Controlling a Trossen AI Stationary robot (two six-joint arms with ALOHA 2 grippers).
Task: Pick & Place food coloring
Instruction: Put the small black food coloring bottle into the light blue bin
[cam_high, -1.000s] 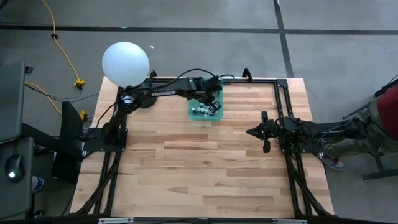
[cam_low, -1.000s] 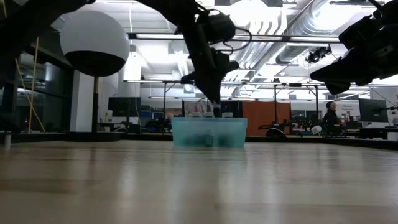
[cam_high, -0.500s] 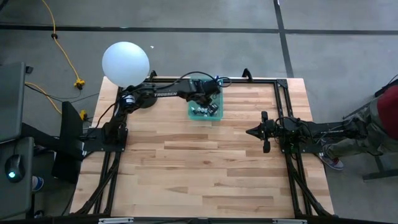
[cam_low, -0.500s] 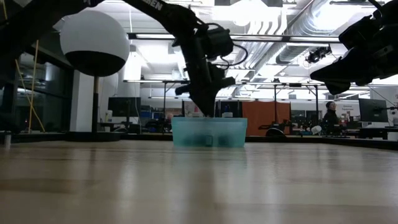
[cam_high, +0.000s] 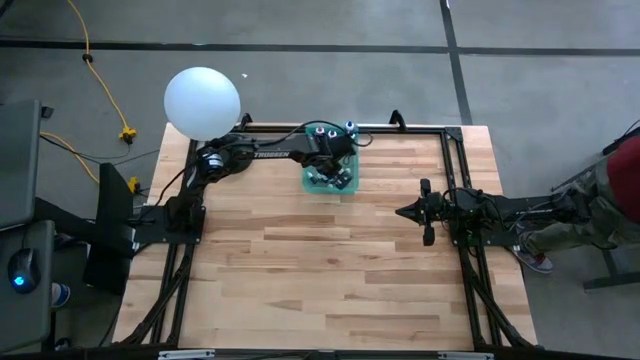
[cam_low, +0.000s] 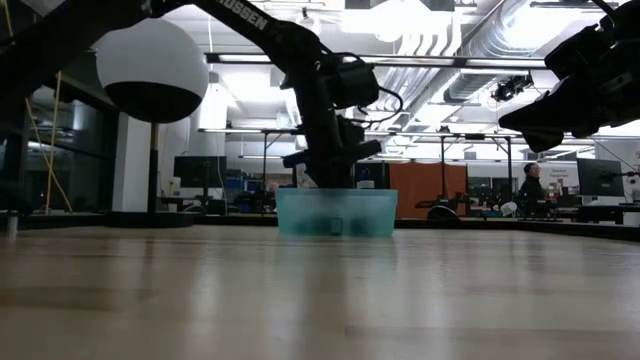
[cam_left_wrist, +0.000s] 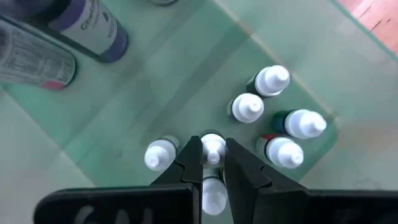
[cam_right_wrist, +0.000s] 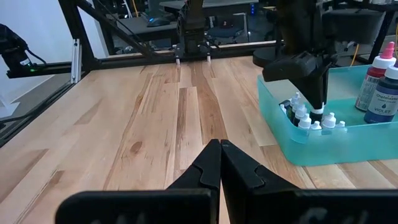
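Right gripper (cam_right_wrist: 219, 152) waits mid-right over bare butcher-block table (cam_high: 330, 280), pale wood strips with a smooth sheen; its dark tapered fingers are pressed together, nothing between them.

Far centre: translucent teal plastic bin (cam_right_wrist: 323, 146), rectangular, thin walls with rounded edges. Left gripper (cam_left_wrist: 213, 157) reaches straight down into it, matte black wedge-shaped fingers nearly closed, pinching the white conical cap of one small food coloring bottle (cam_left_wrist: 213, 149).

More small bottles (cam_left_wrist: 273, 118) stand clustered just beside it on the bin floor, all white nozzle caps on dark bodies, some touching each other. Larger bottles (cam_right_wrist: 380, 87) at the bin's far end: cylindrical, glossy printed labels, one violet, one pink-red.

Far left corner: large smooth white ball (cam_high: 202, 102), matte, at the table edge.
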